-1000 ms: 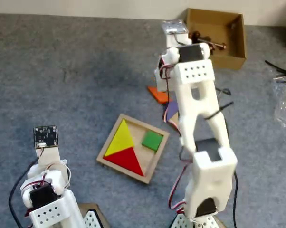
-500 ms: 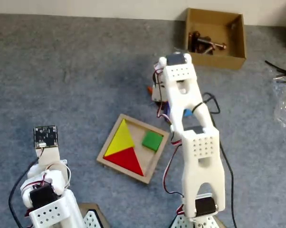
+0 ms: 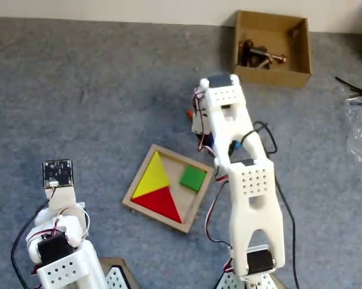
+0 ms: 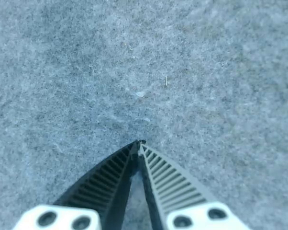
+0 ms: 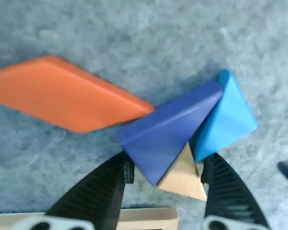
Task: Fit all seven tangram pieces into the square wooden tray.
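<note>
Just beyond the corner of the square wooden tray (image 3: 190,198) that points away from the arms, the right gripper (image 5: 168,167) hangs low over a cluster of four loose pieces. Its jaws are spread wide, one on each side of the dark blue triangle (image 5: 168,129) and the tan triangle (image 5: 184,177) tucked under it, and they grip nothing yet. That straddle suggests the dark blue triangle is the next pick. It lies on top, so it would come away first.

The light blue triangle (image 5: 227,117) touches the dark blue one on one side. The tip of the orange parallelogram (image 5: 67,98) meets it on the other, so closing there could nudge either neighbour. A strip of the tray's rim sits just behind the jaws, which makes the carry short.

Inside the tray, the yellow triangle (image 3: 152,176) and red triangle (image 3: 161,203) lie edge to edge, filling the half away from the cluster. The green square (image 3: 193,178) rests beside them. The remaining floor is bare, so by this count three of the seven pieces are placed.

Well off to the tray's other side, the left gripper (image 4: 139,143) points at the grey carpet (image 4: 134,57) with its jaws pressed together and empty, seemingly parked out of the way. A cardboard box (image 3: 271,42) stands farther from the tray than the cluster.
</note>
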{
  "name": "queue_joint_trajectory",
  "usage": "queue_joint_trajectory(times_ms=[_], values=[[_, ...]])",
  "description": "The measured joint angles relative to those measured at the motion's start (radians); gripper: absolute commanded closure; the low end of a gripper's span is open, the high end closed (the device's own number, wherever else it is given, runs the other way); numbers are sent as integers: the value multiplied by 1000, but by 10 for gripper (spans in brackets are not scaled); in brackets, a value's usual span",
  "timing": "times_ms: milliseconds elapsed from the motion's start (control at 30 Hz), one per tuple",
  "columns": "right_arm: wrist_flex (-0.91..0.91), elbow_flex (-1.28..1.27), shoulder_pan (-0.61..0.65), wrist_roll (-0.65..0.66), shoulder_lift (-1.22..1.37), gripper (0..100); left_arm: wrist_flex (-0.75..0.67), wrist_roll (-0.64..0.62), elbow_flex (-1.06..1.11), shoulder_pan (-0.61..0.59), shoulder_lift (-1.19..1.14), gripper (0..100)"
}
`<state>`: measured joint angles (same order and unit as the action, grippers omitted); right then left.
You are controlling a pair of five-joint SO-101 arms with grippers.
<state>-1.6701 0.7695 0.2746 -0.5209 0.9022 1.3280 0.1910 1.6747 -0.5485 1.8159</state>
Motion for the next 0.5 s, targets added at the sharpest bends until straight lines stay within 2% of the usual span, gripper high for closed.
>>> queue_joint_trajectory(times_ms=[267,500], values=[[0,0,-3,115,0,779,0,0,0,0,0,995],[0,0,-20,133,0,779,0,0,0,0,0,995]])
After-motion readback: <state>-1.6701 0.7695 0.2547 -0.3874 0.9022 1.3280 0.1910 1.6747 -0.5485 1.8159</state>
